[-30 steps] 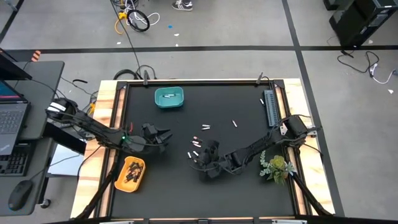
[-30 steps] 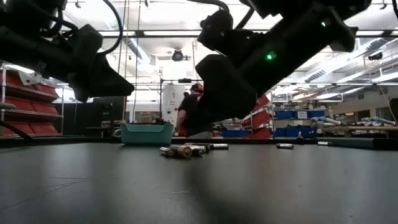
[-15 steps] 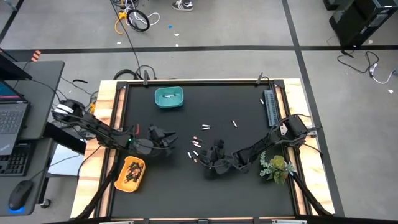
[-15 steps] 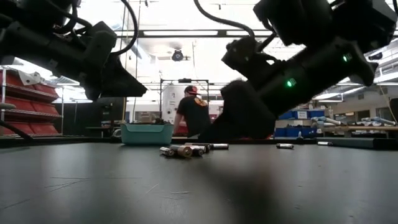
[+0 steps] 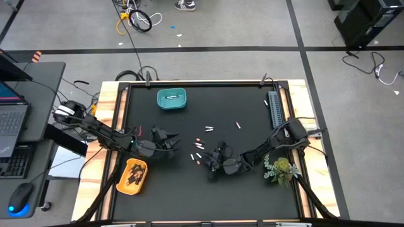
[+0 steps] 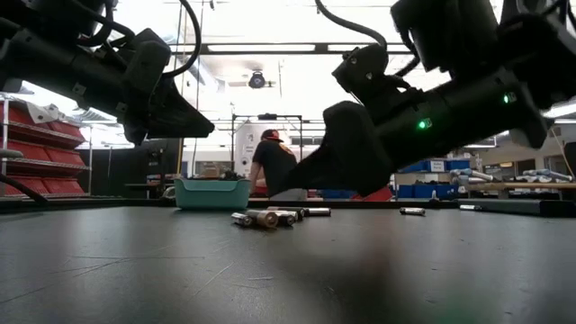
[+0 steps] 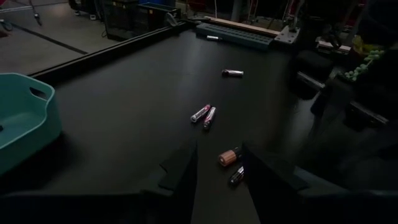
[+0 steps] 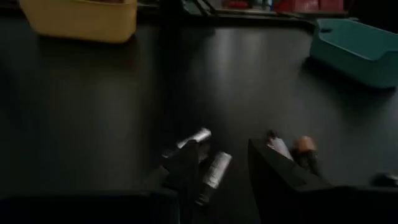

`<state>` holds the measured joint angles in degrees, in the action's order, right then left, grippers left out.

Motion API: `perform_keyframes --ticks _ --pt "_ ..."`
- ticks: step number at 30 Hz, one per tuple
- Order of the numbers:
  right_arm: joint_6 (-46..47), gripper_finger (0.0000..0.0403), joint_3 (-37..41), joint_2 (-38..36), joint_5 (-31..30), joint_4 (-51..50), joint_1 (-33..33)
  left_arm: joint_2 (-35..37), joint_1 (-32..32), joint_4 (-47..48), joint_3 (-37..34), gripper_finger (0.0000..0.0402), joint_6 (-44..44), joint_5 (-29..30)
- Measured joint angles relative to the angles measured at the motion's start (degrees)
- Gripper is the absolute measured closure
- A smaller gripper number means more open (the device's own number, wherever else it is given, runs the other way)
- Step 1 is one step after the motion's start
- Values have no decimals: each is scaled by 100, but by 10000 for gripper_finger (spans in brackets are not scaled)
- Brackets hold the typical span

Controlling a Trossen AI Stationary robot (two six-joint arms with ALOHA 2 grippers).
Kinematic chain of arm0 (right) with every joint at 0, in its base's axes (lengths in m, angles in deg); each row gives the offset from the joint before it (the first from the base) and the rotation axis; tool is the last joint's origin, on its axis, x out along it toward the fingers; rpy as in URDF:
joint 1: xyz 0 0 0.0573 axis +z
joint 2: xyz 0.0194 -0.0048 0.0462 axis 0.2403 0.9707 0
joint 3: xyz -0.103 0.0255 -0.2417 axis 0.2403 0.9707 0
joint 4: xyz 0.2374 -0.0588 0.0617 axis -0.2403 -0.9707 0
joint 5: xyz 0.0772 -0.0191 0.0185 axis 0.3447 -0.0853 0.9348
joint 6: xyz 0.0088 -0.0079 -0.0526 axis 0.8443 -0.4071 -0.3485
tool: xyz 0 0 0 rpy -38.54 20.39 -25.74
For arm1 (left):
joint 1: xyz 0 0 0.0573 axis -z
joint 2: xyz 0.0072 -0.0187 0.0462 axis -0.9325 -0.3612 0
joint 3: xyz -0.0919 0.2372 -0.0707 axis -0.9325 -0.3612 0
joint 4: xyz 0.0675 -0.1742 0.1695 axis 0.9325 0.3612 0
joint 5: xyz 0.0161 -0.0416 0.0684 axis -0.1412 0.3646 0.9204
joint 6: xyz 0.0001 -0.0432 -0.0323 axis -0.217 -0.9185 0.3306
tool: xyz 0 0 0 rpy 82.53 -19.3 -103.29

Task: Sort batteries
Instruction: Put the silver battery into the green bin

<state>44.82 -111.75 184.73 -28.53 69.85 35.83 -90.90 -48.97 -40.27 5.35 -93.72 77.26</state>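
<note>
Several small batteries lie loose on the black table [image 5: 252,189]: a cluster [image 5: 199,150] at mid-table, a pair [image 5: 208,129] and a single one [image 5: 238,125] farther back. My right gripper [image 5: 208,160] [image 8: 224,165] hangs low and open at the cluster. Its fingers stand on either side of a silver battery [image 8: 214,170] lying on the table, and I see no touch. My left gripper [image 5: 175,140] [image 7: 219,163] is open and empty left of the cluster, with two batteries [image 7: 231,157] just ahead of its tips. The teal bin [image 5: 171,99] holds whitish batteries; the yellow bin [image 5: 132,175] holds dark ones.
A grey ribbed strip [image 5: 273,108] lies along the table's right edge. A small green plant [image 5: 281,169] stands at the near right. In the low view a person [image 6: 274,166] stands in the room beyond the table, and bare table lies near the front edge.
My right gripper has sunk toward the table and tipped from steeply down to nearly level, ending low at the battery cluster. My left gripper has gone a little toward the table's right, toward the same cluster. The batteries have kept their places.
</note>
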Motion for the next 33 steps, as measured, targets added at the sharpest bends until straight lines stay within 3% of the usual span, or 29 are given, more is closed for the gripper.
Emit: perform_keyframes --ticks 6,20,23,27,33 --pt "30 277 -239 509 53 281 3 0 0 26 -7 261 2 7" --pt "757 281 -302 506 325 -529 -230 0 0 52 -7 261 138 5" --pt "766 309 -313 497 353 -664 -240 0 1 52 -8 261 142 5" --pt "644 383 -311 493 400 -770 -247 2 0 53 -9 261 142 3" --pt "583 386 -310 498 456 -862 -262 3 0 55 -8 261 135 -31"
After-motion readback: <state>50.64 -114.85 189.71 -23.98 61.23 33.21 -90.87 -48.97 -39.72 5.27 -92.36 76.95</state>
